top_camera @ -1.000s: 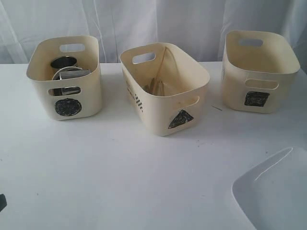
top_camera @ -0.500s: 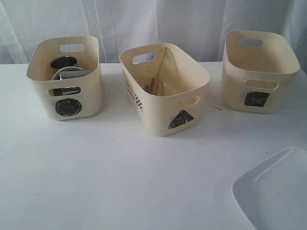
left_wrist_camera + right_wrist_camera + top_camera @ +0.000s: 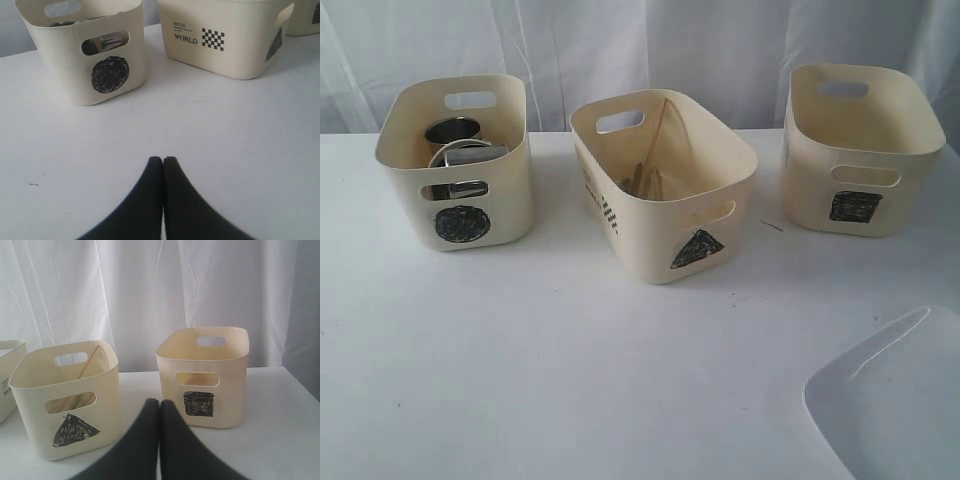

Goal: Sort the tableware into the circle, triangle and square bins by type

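Across the upper half of the exterior view, three cream tubs stand in a row on the white table, before a pale curtain. The circle bin is at the upper left, the square bin at the upper right, each with its black mark facing the lower edge of the frame. The triangle bin stands between them, well apart from both and turned askew, so that one corner points toward the bottom of the frame and its mark faces lower right. Inside it a wooden chopstick leans nearly upright against the far wall, its long axis running from the floor of the tub up to the rim. Other pale sticks lie low in the tub, too dim to tell apart. In the circle bin a steel cup shows its dark round mouth upward, with more steel ware packed beside it and glinting through the cut-out handle. At the lower right corner lies the white square plate, flat on the table and cut off by the frame, its visible rim slanting from the bottom edge up toward the right edge. The left gripper hangs over bare table with its black fingers pressed together on nothing, pointing toward the gap between the circle and triangle bins. The right gripper is likewise closed and empty, aimed at the gap between the triangle and square bins.
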